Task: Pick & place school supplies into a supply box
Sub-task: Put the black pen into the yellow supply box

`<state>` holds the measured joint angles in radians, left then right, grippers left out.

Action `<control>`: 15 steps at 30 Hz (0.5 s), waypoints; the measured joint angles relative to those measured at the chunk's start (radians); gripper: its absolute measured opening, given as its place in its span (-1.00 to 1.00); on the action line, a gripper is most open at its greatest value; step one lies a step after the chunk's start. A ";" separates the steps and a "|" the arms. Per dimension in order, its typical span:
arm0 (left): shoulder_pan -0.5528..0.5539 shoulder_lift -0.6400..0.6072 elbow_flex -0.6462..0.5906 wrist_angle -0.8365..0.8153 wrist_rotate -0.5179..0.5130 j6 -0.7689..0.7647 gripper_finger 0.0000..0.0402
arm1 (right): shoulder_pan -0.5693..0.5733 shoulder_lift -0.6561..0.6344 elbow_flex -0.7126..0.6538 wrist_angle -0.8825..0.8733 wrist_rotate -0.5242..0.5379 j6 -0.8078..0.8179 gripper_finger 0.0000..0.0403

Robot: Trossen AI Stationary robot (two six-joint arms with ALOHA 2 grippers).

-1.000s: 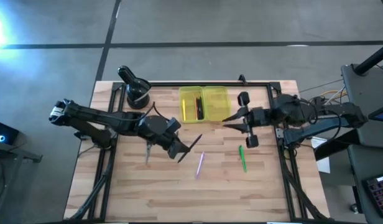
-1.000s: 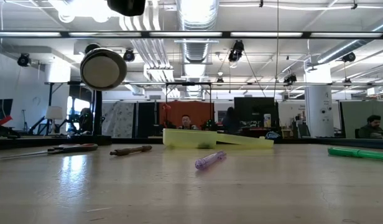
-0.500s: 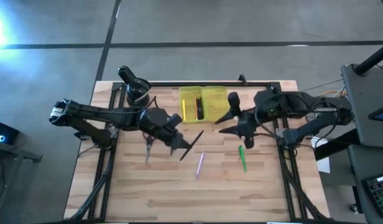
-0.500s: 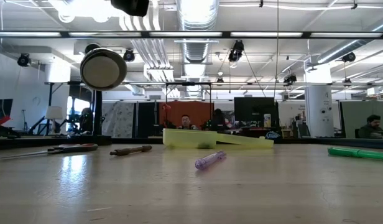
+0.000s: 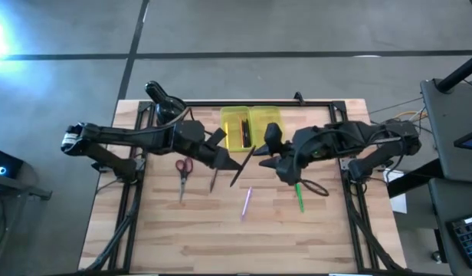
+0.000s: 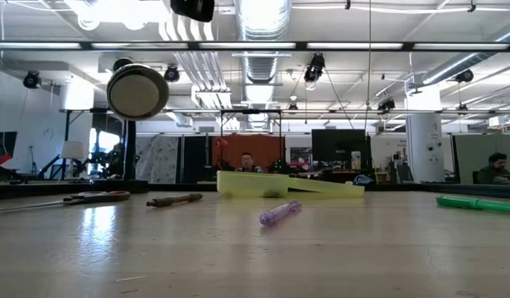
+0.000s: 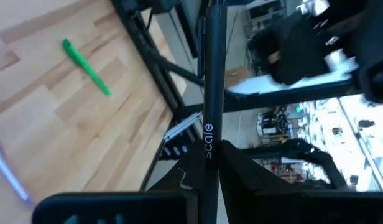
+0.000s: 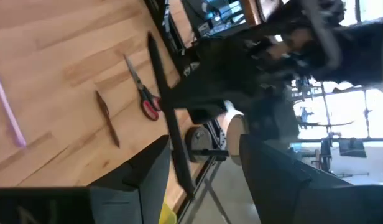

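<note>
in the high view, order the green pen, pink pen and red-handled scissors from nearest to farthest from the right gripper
1. Green pen: on the table just beside the right gripper, toward the near edge.
2. Pink pen: mid-table, farther toward the left arm's side.
3. Red-handled scissors: far across, on the left arm's side.

On the table: one yellow supply box, one pair of red-handled scissors, one brown pencil, one pink pen, one green pen. Above it, one black pen.
</note>
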<state>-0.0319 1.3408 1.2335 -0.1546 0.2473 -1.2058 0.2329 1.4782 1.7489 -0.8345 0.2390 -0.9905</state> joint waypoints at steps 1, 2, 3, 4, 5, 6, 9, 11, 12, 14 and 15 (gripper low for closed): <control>0.006 0.000 0.000 0.007 -0.001 0.000 -0.93 | 0.000 0.007 0.001 0.000 0.000 -0.011 -0.09; 0.011 0.000 0.000 0.015 -0.001 0.000 -0.93 | 0.000 0.013 0.001 0.000 0.000 -0.023 -0.10; 0.017 0.003 0.000 0.028 0.000 0.000 -0.93 | 0.000 0.016 0.001 -0.001 0.000 -0.034 -0.11; 0.024 0.005 0.000 0.041 0.001 -0.001 -0.93 | 0.000 0.022 0.001 -0.001 0.000 -0.041 -0.12; 0.031 0.005 0.000 0.047 0.001 -0.004 -0.93 | 0.000 0.027 0.001 0.000 0.003 -0.048 -0.13; 0.037 0.005 0.000 0.054 0.002 -0.006 -0.93 | 0.000 0.029 0.001 0.000 0.015 -0.053 -0.13; 0.052 0.005 0.000 0.080 0.007 -0.008 -0.93 | 0.000 0.045 0.000 0.002 0.083 -0.070 -0.15; 0.058 0.005 0.000 0.086 0.012 -0.012 -0.93 | -0.001 0.054 0.000 0.002 0.114 -0.088 -0.17; 0.061 0.005 0.000 0.090 0.014 -0.014 -0.93 | -0.001 0.057 0.000 0.004 0.125 -0.094 -0.18; 0.065 0.005 0.000 0.102 0.016 -0.020 -0.93 | -0.002 0.062 0.000 0.008 0.131 -0.108 -0.20; 0.068 0.005 0.000 0.105 0.017 -0.020 -0.93 | -0.002 0.065 0.000 0.008 0.131 -0.110 -0.21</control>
<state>0.0361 1.3460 1.2335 -0.0493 0.2646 -1.2255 0.2310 1.5435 1.7489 -0.8267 0.3698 -1.1001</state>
